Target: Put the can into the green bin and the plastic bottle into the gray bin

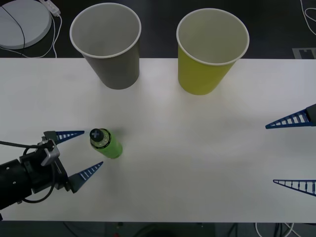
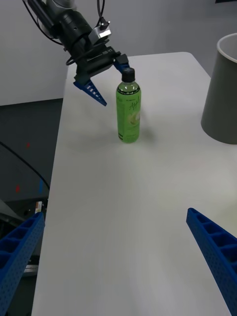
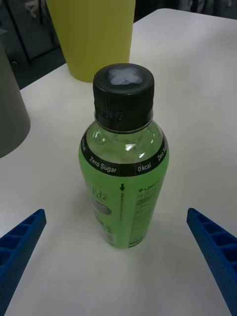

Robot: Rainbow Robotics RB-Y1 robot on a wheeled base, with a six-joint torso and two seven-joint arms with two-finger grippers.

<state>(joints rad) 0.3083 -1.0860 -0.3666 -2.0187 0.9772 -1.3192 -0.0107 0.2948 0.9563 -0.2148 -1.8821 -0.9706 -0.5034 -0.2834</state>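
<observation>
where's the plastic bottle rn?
Front view: the plastic bottle stands upright on the table's left, just ahead of the open left tool, nearer the gray bin.

My front camera sits high above the arms and looks forward and down on the white surface (image 1: 197,163), taking in the gray bin (image 1: 111,49) and green bin (image 1: 210,54) at the far edge. The right wrist camera looks across the surface from well away, toward the left pincer (image 2: 106,81) and the upright plastic bottle (image 2: 129,114). The left wrist camera rides close to that same bottle (image 3: 123,168), looking slightly down on its cap (both bins stand behind it). All three views share the bottle; the front and right wrist views also share the left pincer (image 1: 81,153)
</observation>
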